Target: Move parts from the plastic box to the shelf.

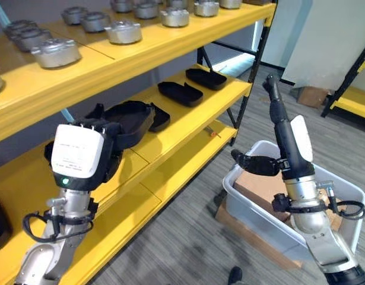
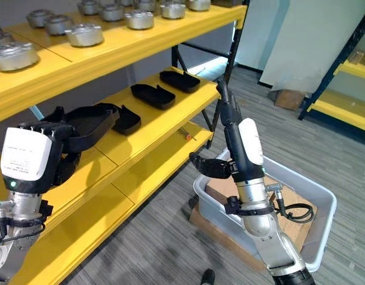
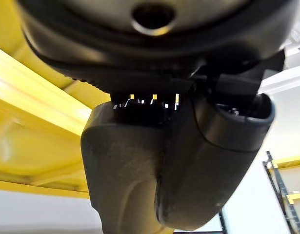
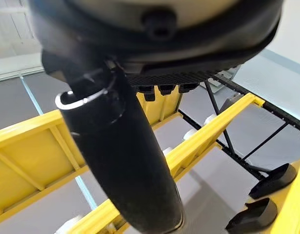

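Silver-grey arms with black wrist collars. Dark left hand [image 1: 81, 155] carrying a white back cover with a green indicator; dark right hand [image 2: 238, 157] with a white cover.

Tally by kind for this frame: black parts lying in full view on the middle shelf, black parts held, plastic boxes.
Black parts lying in full view on the middle shelf: 2
Black part held in the left hand: 1
Plastic box: 1
Total: 4
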Robot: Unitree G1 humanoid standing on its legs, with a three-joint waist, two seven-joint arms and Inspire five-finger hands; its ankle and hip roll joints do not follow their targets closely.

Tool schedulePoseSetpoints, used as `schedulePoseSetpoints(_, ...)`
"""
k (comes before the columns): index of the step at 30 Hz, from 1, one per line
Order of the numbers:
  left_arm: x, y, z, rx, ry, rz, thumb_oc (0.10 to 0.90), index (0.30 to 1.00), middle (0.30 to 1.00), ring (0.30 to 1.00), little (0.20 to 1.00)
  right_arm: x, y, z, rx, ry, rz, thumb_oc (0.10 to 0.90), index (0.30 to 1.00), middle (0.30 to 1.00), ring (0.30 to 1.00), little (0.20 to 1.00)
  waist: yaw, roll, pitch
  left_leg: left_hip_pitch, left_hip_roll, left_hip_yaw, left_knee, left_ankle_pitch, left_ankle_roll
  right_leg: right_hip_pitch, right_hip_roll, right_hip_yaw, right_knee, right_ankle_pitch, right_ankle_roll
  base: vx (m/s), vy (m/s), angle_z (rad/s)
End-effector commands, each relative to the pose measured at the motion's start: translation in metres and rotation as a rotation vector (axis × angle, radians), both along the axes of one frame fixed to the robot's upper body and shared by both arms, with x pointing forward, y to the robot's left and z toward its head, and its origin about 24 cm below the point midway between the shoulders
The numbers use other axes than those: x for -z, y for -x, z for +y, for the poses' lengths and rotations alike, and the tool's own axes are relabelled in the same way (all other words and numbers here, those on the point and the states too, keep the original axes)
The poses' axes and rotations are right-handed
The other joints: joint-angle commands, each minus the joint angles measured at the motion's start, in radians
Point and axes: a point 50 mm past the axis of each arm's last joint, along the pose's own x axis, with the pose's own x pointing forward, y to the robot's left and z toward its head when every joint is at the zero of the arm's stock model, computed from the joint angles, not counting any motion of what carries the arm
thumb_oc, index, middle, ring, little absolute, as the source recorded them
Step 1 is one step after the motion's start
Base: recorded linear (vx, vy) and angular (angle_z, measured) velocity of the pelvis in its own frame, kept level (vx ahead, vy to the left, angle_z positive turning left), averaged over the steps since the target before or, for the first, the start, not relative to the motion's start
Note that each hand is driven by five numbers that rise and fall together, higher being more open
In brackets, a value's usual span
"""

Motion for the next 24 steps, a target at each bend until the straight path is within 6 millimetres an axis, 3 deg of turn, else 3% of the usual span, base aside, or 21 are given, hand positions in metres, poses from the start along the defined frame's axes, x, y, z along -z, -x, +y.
schedulePoseSetpoints(1, -0.059, 0.004, 0.001, -0.009, -0.005, -0.373, 0.400, 0.300, 0.300, 0.300, 0.300, -0.031, 0.003, 0.004, -0.024, 0.008, -0.192, 0.900, 1.000, 1.000, 1.000, 1.000, 0.002, 0.026, -0.053, 0.000, -0.058, -0.088, -0.077, 0.005, 0.065, 0.022, -0.034, 0.083, 0.082, -0.015, 0.078, 0.02, 0.090, 0.31)
schedulePoseSetpoints(2, -0.058, 0.002, 0.000, -0.004, -0.002, -0.369, 0.400, 0.300, 0.300, 0.300, 0.300, -0.030, 0.003, 0.003, -0.014, 0.017, -0.186, 0.900, 1.000, 1.000, 1.000, 1.000, -0.020, 0.027, -0.049, -0.003, -0.060, -0.118, -0.076, 0.007, 0.069, 0.016, 0.001, 0.181, 0.086, -0.023, 0.068, -0.01, 0.120, 0.86)
schedulePoseSetpoints(3, -0.056, -0.003, -0.002, 0.009, 0.010, -0.354, 0.400, 0.300, 0.300, 0.300, 0.300, -0.029, 0.004, 0.002, -0.016, 0.034, -0.185, 0.900, 1.000, 1.000, 1.000, 1.000, -0.037, 0.032, -0.040, -0.019, -0.066, -0.144, -0.067, 0.022, 0.073, -0.017, 0.069, 0.293, 0.104, -0.049, 0.042, -0.04, 0.138, 1.23)
schedulePoseSetpoints(4, -0.054, -0.004, -0.003, 0.015, 0.015, -0.346, 0.400, 0.300, 0.300, 0.300, 0.300, -0.029, 0.005, 0.002, -0.018, 0.036, -0.181, 0.900, 1.000, 1.000, 1.000, 1.000, -0.049, 0.035, -0.036, -0.026, -0.070, -0.160, -0.063, 0.034, 0.078, -0.027, 0.120, 0.345, 0.116, -0.080, 0.025, -0.05, 0.140, 1.34)
schedulePoseSetpoints(5, -0.054, -0.005, -0.005, 0.025, 0.017, -0.336, 0.400, 0.300, 0.300, 0.300, 0.300, -0.028, 0.006, 0.001, -0.022, 0.044, -0.174, 0.900, 1.000, 1.000, 1.000, 1.000, -0.059, 0.037, -0.036, -0.030, -0.071, -0.182, -0.062, 0.041, 0.080, -0.034, 0.172, 0.383, 0.133, -0.126, 0.011, -0.02, 0.066, 0.69)
schedulePoseSetpoints(6, -0.054, -0.005, -0.005, 0.026, 0.017, -0.337, 0.400, 0.300, 0.300, 0.300, 0.300, -0.028, 0.006, 0.000, -0.022, 0.044, -0.174, 0.900, 1.000, 1.000, 1.000, 1.000, -0.060, 0.037, -0.038, -0.034, -0.071, -0.183, -0.063, 0.044, 0.079, -0.040, 0.172, 0.383, 0.137, -0.125, 0.009, 0.03, 0.045, 0.57)
schedulePoseSetpoints(7, -0.052, -0.007, -0.006, 0.036, 0.024, -0.319, 0.400, 0.300, 0.300, 0.300, 0.300, -0.026, 0.008, -0.001, -0.027, 0.047, -0.166, 0.900, 1.000, 1.000, 1.000, 1.000, -0.062, 0.032, -0.040, -0.041, -0.081, -0.207, -0.053, 0.051, 0.084, -0.031, 0.237, 0.390, 0.155, -0.176, -0.014, 0.02, 0.012, 0.69)
schedulePoseSetpoints(8, -0.052, -0.007, -0.007, 0.037, 0.024, -0.319, 0.400, 0.300, 0.300, 0.300, 0.300, -0.026, 0.008, -0.001, -0.027, 0.047, -0.165, 0.900, 1.000, 1.000, 1.000, 1.000, -0.064, 0.032, -0.040, -0.042, -0.081, -0.211, -0.052, 0.050, 0.083, -0.032, 0.237, 0.386, 0.159, -0.179, -0.016, 0.05, 0.012, 0.75)
schedulePoseSetpoints(9, -0.051, -0.008, -0.006, 0.036, 0.031, -0.307, 0.400, 0.300, 0.300, 0.300, 0.300, -0.026, 0.010, -0.003, -0.027, 0.047, -0.162, 0.900, 1.000, 1.000, 1.000, 1.000, -0.069, 0.026, -0.045, -0.043, -0.090, -0.228, -0.053, 0.055, 0.084, -0.022, 0.271, 0.394, 0.161, -0.199, -0.029, 0.01, -0.020, 0.72)
schedulePoseSetpoints(10, -0.049, -0.009, -0.006, 0.031, 0.033, -0.294, 0.400, 0.300, 0.300, 0.300, 0.300, -0.025, 0.011, -0.004, -0.032, 0.048, -0.160, 0.900, 1.000, 1.000, 1.000, 1.000, -0.081, 0.015, -0.053, -0.054, -0.109, -0.265, -0.053, 0.066, 0.081, -0.011, 0.344, 0.451, 0.138, -0.221, -0.048, 0.01, -0.010, 0.76)
schedulePoseSetpoints(11, -0.048, -0.010, -0.004, 0.015, 0.038, -0.289, 0.400, 0.300, 0.300, 0.300, 0.300, -0.025, 0.011, -0.004, -0.037, 0.049, -0.167, 0.900, 1.000, 1.000, 1.000, 1.000, -0.080, 0.011, -0.052, -0.063, -0.121, -0.280, -0.045, 0.072, 0.074, -0.012, 0.360, 0.472, 0.121, -0.214, -0.058, -0.01, -0.009, 0.89)
schedulePoseSetpoints(19, -0.037, -0.002, -0.003, 0.002, 0.085, -0.257, 0.400, 0.300, 0.300, 0.300, 0.300, -0.025, 0.012, -0.010, -0.020, 0.021, -0.154, 0.900, 1.000, 1.000, 1.000, 1.000, -0.059, 0.013, -0.083, -0.063, -0.110, -0.283, -0.066, 0.083, 0.051, 0.066, 0.343, 0.432, -0.051, -0.153, -0.052, 0.02, -0.074, 0.17)
schedulePoseSetpoints(24, -0.034, 0.000, -0.002, 0.004, 0.113, -0.252, 0.400, 0.300, 0.300, 0.300, 0.300, -0.030, 0.013, -0.010, -0.036, 0.020, -0.174, 0.900, 1.000, 1.000, 1.000, 1.000, -0.048, 0.015, -0.037, -0.122, -0.131, -0.273, 0.071, 0.055, 0.028, 0.072, 0.321, 0.377, -0.047, -0.153, -0.061, -0.03, -0.042, 0.25)
